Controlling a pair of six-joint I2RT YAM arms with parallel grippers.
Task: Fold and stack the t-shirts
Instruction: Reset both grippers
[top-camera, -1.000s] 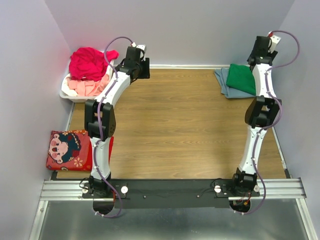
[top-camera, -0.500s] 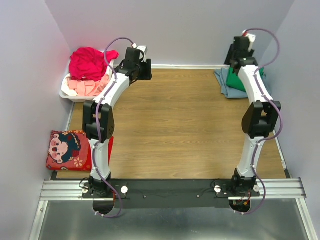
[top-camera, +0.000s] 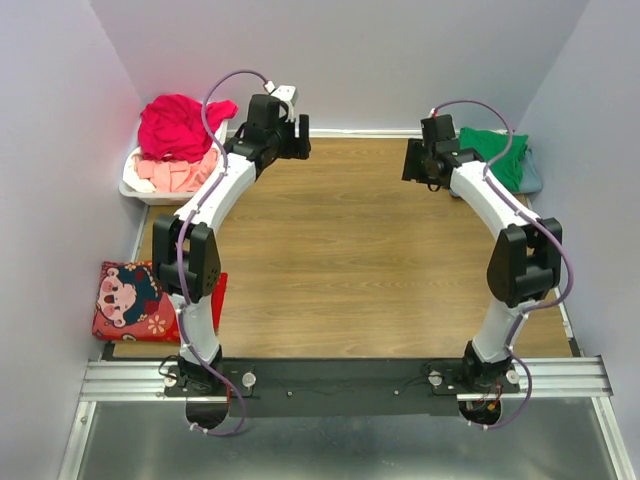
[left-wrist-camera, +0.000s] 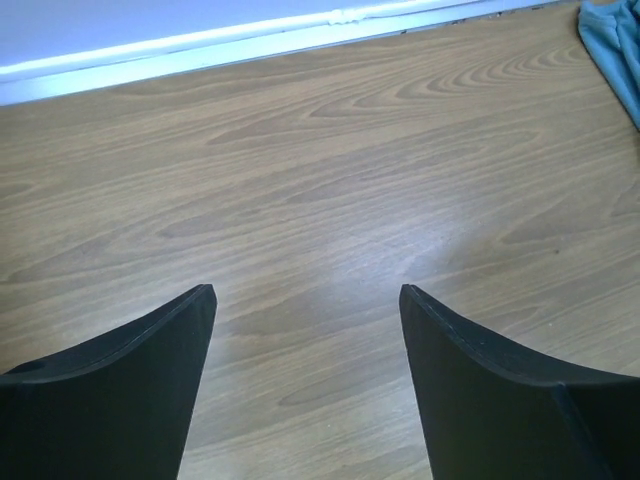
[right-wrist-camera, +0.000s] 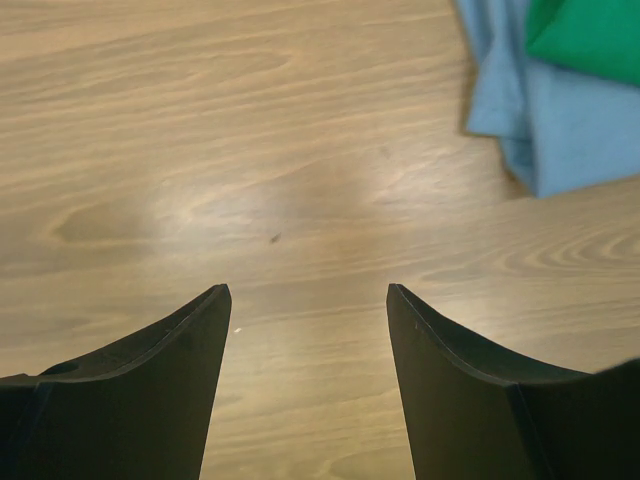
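Note:
A folded bright green t-shirt (top-camera: 497, 150) lies on a folded blue-grey t-shirt (top-camera: 534, 176) at the table's back right. A magenta-red t-shirt (top-camera: 180, 122) and a pale pink one (top-camera: 170, 175) are heaped in the white basket (top-camera: 133, 186) at the back left. My left gripper (top-camera: 298, 138) is open and empty over bare wood (left-wrist-camera: 308, 300). My right gripper (top-camera: 412, 160) is open and empty (right-wrist-camera: 308, 292), just left of the stack. The right wrist view shows the blue-grey t-shirt (right-wrist-camera: 560, 110) and the green t-shirt (right-wrist-camera: 590, 30) at its top right.
A red cushion with a cartoon face (top-camera: 140, 298) lies at the front left beside the left arm. White walls close the table on three sides. A corner of blue cloth (left-wrist-camera: 615, 40) shows at the top right of the left wrist view.
My right arm has swung left and down from the back right corner, off the stack, to over the bare wood. My left gripper has shifted slightly right.

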